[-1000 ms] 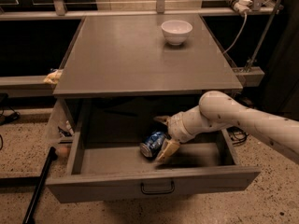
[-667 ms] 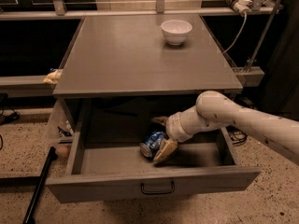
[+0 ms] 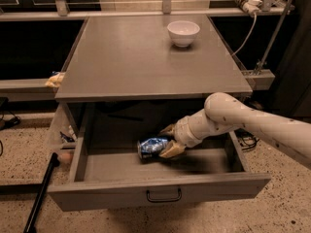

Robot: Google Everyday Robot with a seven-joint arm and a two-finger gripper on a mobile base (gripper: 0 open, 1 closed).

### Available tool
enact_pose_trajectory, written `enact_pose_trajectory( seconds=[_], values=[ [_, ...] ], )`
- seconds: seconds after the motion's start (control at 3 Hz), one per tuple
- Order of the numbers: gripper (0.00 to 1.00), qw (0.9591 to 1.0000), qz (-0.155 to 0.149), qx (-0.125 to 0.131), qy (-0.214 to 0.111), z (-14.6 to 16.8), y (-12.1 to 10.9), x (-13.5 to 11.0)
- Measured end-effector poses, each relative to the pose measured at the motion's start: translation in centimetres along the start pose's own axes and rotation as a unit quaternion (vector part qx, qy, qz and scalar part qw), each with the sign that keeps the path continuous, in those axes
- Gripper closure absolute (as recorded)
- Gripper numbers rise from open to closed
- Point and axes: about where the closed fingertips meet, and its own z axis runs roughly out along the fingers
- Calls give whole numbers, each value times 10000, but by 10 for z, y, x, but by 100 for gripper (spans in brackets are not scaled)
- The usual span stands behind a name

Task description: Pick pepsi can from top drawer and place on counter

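The top drawer (image 3: 116, 188) is pulled open below the counter (image 3: 141, 57), with its dark handle at the front. The pepsi can (image 3: 150, 147) lies on its side in the middle of the drawer, blue and white, silver end pointing left. My gripper (image 3: 165, 142) reaches in from the right on a white arm. Its tan fingers (image 3: 171, 150) sit on either side of the can's right end and close on it. The can is low in the drawer, at about floor level.
A white bowl (image 3: 183, 32) stands at the back right of the counter. A black pole (image 3: 41, 193) leans at the lower left by the drawer's corner. A yellow object (image 3: 54, 80) rests on the left ledge. A cable and power strip (image 3: 249, 3) hang at the upper right.
My gripper and the can have shifted slightly to the left inside the drawer. The fingers remain around the can.
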Motion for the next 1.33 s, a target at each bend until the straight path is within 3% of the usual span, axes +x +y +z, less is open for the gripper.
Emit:
enact_pose_trajectory(
  seconds=[0.33, 0.67, 1.33],
  values=[
    [83, 9996, 162, -61, 223, -21, 7, -1],
    [100, 9986, 407, 36, 331, -60, 17, -10],
    [100, 9951, 643, 525, 528, -162, 19, -39]
  ],
)
